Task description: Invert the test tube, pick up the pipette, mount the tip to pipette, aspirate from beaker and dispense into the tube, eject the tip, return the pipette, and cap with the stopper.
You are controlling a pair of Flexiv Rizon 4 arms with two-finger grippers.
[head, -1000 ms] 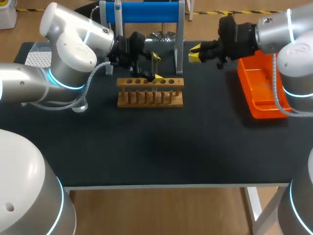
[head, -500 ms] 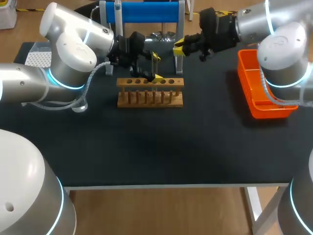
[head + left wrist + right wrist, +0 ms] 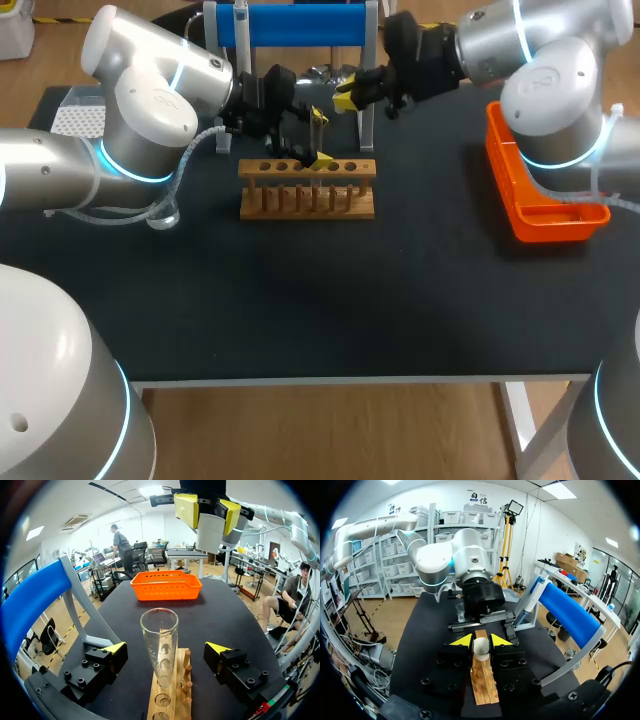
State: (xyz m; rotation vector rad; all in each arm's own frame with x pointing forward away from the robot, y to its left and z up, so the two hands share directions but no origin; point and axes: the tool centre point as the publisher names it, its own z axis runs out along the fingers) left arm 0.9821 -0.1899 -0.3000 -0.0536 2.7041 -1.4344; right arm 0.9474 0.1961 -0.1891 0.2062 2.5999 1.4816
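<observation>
One tube (image 3: pixel 159 645), one rack (image 3: pixel 307 188), one stopper (image 3: pixel 210 532)

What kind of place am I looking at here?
Probably a robotics lab's chemistry bench: a glass test tube stands in a wooden rack, a pipette hangs on a blue stand, and the right gripper holds a white stopper.

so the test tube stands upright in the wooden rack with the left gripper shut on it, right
No: the left gripper is open, fingers clear of the test tube, which does stand upright in the wooden rack. Left wrist view shows it.
</observation>
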